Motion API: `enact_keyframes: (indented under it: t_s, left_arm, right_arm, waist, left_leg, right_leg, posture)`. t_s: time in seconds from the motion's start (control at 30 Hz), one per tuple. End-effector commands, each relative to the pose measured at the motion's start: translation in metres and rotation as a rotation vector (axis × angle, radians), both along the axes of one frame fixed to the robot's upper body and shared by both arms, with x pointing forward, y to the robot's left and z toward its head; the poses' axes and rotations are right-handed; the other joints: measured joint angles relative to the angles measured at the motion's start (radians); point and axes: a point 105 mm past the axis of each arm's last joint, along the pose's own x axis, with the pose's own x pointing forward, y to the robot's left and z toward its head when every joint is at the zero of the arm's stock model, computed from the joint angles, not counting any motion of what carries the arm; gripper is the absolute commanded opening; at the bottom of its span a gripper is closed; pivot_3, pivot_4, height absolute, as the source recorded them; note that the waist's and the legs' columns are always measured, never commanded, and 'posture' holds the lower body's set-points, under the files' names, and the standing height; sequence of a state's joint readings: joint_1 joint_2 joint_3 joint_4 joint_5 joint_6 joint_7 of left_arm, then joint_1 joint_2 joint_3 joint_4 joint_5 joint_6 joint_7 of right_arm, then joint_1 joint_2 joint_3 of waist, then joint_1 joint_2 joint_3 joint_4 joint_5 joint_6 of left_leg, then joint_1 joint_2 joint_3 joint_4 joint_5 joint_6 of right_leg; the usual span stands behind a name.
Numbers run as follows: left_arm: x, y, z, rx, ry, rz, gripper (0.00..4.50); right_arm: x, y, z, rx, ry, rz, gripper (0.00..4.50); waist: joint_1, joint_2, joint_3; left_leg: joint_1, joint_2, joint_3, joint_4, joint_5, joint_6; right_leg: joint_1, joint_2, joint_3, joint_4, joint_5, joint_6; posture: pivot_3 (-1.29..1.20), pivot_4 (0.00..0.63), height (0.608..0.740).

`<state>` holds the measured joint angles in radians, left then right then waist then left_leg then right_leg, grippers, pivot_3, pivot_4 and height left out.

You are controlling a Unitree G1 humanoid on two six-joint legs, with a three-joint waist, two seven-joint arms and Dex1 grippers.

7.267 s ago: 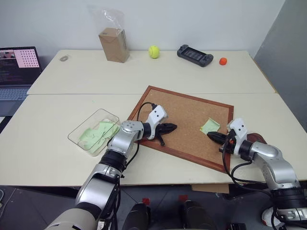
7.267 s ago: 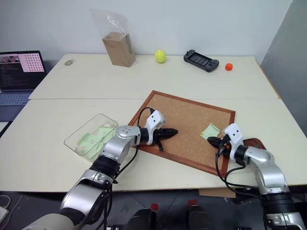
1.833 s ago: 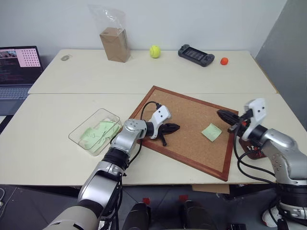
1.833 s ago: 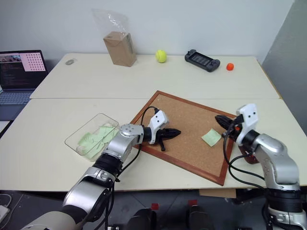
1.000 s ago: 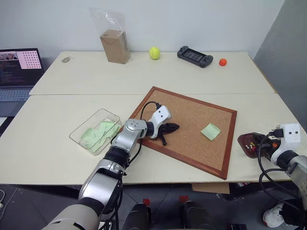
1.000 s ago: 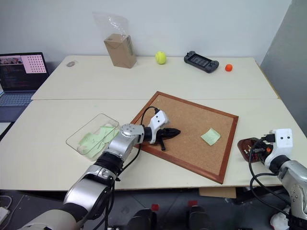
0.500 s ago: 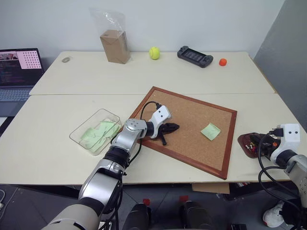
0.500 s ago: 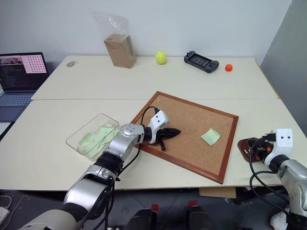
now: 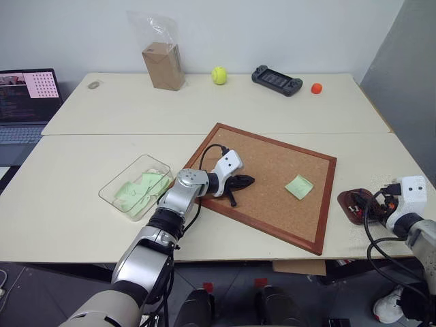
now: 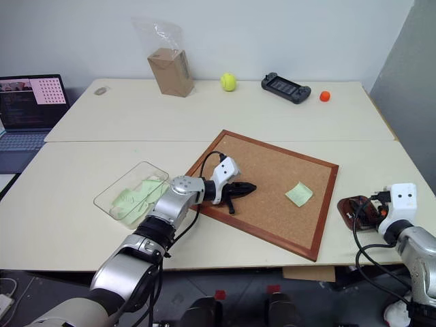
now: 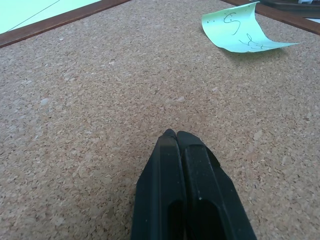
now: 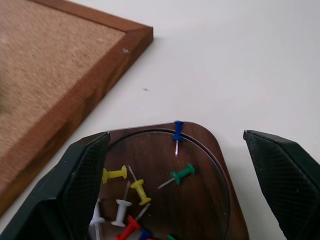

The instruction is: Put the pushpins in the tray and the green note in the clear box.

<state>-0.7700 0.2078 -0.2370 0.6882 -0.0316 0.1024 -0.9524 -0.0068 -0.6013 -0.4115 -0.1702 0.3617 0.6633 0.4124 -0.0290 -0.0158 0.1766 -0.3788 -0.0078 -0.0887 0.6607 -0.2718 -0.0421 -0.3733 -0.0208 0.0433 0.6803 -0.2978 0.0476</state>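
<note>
Currently:
R gripper (image 12: 175, 170): fingers spread wide, empty, over tray (image 12: 210, 155).
Pins (image 12: 137, 192): in tray, beside corkboard (image 9: 272, 170).
L gripper (image 11: 175, 137): clenched, empty, tips on cork.
Note (image 9: 299, 186): on corkboard.
Box (image 9: 112, 193): left of corkboard.

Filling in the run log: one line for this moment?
right gripper open over tray | pushpins in tray | left gripper shut on corkboard | green note still on corkboard

Two pale cream surfaces (image 9: 102, 197) sit pushed together (a seam runs between them) against a plain white wall (image 9: 272, 30), with a grey panel (image 9: 409, 88) at right.
</note>
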Motion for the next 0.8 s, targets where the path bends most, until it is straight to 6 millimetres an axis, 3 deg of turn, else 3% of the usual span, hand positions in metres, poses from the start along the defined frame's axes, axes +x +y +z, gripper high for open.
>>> enact_keyframes:
  t_s: [0.03,0.3,0.67,0.8]
  left_arm:
    - [-0.002,0.006,-0.016,0.053,0.044,0.021,0.0]
    - [-0.001,0.008,-0.015,0.056,0.041,0.022,0.0]
    - [-0.003,0.006,-0.015,0.053,0.041,0.018,0.0]
    - [-0.002,0.003,-0.015,0.05,0.036,0.017,0.0]
  right_arm:
    - [0.004,-0.004,0.005,-0.08,-0.026,-0.002,4.48]
    - [0.009,-0.004,0.002,-0.079,-0.034,-0.006,4.48]
    - [0.01,-0.002,0.035,0.129,-0.182,-0.008,4.48]
    - [0.011,-0.002,0.036,0.131,-0.175,-0.006,4.48]
  waist:
    - [0.0,0.0,0.0]
    - [0.0,0.0,0.0]
    - [0.0,0.0,0.0]
    - [0.0,0.0,0.0]
  left_leg:
    - [0.0,0.0,0.0,0.0,0.0,0.0]
    - [0.0,0.0,0.0,0.0,0.0,0.0]
    - [0.0,0.0,0.0,0.0,0.0,0.0]
    - [0.0,0.0,-0.001,0.0,0.0,0.0]
  right_leg:
    - [0.0,0.0,0.0,0.0,0.0,0.0]
    - [0.0,0.0,0.0,0.0,0.0,0.0]
    - [0.0,0.0,0.0,0.0,0.0,0.0]
    - [0.0,0.0,0.0,0.0,0.002,-0.004]
  posture:
    - [0.0,0.15,0.74]
    - [0.0,0.15,0.74]
    - [0.0,0.15,0.74]
    - [0.0,0.15,0.74]
